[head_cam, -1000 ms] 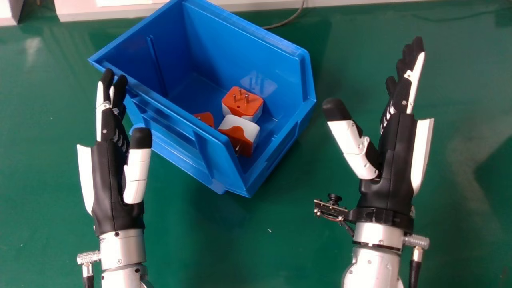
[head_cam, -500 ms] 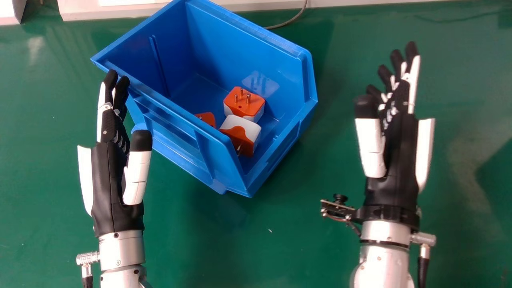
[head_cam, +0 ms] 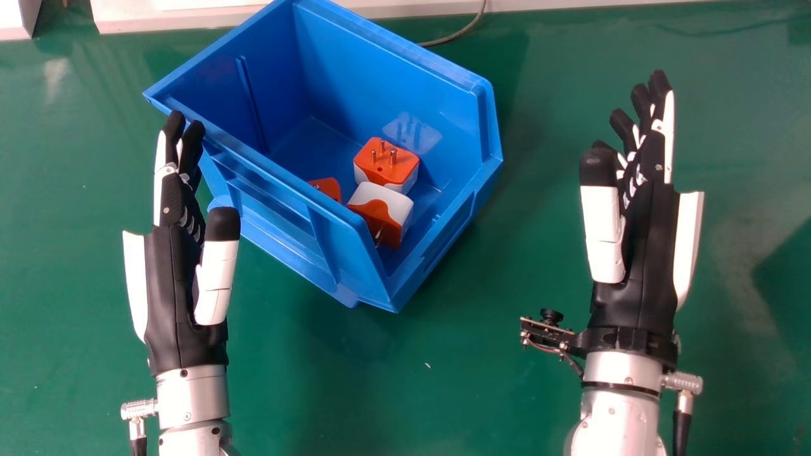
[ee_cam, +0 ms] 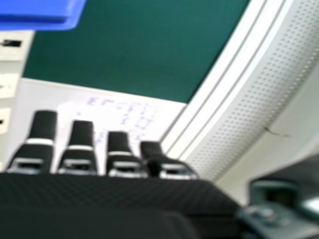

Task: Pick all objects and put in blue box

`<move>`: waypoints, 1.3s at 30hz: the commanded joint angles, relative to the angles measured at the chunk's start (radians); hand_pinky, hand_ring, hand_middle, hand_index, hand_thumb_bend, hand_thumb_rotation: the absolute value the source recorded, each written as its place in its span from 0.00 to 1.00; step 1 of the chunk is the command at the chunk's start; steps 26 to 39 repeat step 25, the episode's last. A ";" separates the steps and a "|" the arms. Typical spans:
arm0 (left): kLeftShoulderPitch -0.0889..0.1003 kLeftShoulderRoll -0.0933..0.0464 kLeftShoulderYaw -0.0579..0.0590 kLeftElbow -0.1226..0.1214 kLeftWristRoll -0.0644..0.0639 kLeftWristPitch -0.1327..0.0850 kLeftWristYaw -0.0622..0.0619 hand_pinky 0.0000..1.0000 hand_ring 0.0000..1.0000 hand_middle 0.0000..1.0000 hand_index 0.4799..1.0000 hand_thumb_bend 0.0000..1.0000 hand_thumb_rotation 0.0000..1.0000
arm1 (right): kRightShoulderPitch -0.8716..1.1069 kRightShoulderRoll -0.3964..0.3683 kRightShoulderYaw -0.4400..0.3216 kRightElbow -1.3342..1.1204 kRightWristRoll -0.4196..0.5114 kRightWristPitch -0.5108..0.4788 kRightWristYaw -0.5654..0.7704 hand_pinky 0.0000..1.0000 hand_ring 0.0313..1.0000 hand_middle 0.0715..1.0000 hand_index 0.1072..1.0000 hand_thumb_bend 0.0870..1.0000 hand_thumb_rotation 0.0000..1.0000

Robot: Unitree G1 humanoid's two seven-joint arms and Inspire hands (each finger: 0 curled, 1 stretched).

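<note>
"Why is everything parked that way on the green tabletop (head_cam: 456, 392)?"

"Take the blue box (head_cam: 386, 69) first; from the middle of the head view it sits towards eleven o'clock, mouth upward, probably so either arm can drop things in; the left hand (head_cam: 174, 272) is at nine o'clock, the right hand (head_cam: 637, 266) at three, likely held wide to stay out of the way; whether the left one's tips touch the rim, I cannot tell."

"And their fingers?"

"Left, straight and close together, thumb apart; right, straight and slightly fanned, thumb beside the palm; neither pinches anything."

"The things to be boxed, then?"

"Three adapters, inside the box; the pins-up adapter (head_cam: 383, 168); the white-and-orange adapter (head_cam: 393, 206) at its six o'clock, lying on its side; the half-hidden orange adapter (head_cam: 327, 187) at ten o'clock from that second one, behind the near wall; they probably rest as they dropped, and the job looks finished or nearly so."

"What does each view add?"

"The head view gives the box's inside, even the upright pins (head_cam: 393, 156); the right hand view gives a perforated strip (ee_cam: 249, 84), a pale panel (ee_cam: 75, 94) with blue marks, and the box's outer edge beside the green."
</note>
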 commanded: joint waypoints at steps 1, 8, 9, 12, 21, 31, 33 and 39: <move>0.003 0.003 -0.002 -0.008 0.006 -0.012 -0.003 0.99 0.96 0.94 0.91 0.95 0.93 | 0.009 0.061 0.002 -0.036 -0.010 -0.001 -0.005 0.82 0.91 0.94 0.95 0.66 1.00; 0.004 0.004 -0.001 -0.012 0.006 -0.008 -0.003 0.98 0.96 0.94 0.91 0.95 0.93 | 0.010 0.063 0.003 -0.037 -0.012 0.007 -0.010 0.83 0.91 0.94 0.96 0.66 1.00; 0.005 0.004 -0.002 -0.013 0.005 -0.007 -0.005 0.99 0.96 0.94 0.91 0.95 0.93 | 0.009 0.063 0.003 -0.036 -0.014 0.008 -0.011 0.83 0.91 0.94 0.96 0.66 1.00; 0.006 0.003 -0.002 -0.015 0.004 -0.004 -0.005 0.99 0.96 0.94 0.91 0.95 0.93 | 0.008 0.061 0.003 -0.032 -0.016 0.006 -0.013 0.83 0.91 0.94 0.96 0.65 1.00; 0.005 0.002 -0.001 -0.017 0.005 -0.006 -0.006 0.99 0.96 0.94 0.91 0.95 0.93 | 0.006 0.060 0.004 -0.034 -0.022 0.007 -0.019 0.82 0.91 0.94 0.95 0.65 1.00; 0.007 0.003 0.000 -0.019 0.014 0.000 0.002 0.99 0.96 0.94 0.91 0.95 0.93 | 0.005 0.061 0.005 -0.039 -0.025 0.010 -0.022 0.82 0.91 0.93 0.95 0.64 1.00; 0.007 0.003 0.000 -0.019 0.014 0.000 0.002 0.99 0.96 0.94 0.91 0.95 0.93 | 0.005 0.061 0.005 -0.039 -0.025 0.010 -0.022 0.82 0.91 0.93 0.95 0.64 1.00; 0.007 0.003 0.000 -0.019 0.014 0.000 0.002 0.99 0.96 0.94 0.91 0.95 0.93 | 0.005 0.061 0.005 -0.039 -0.025 0.010 -0.022 0.82 0.91 0.93 0.95 0.64 1.00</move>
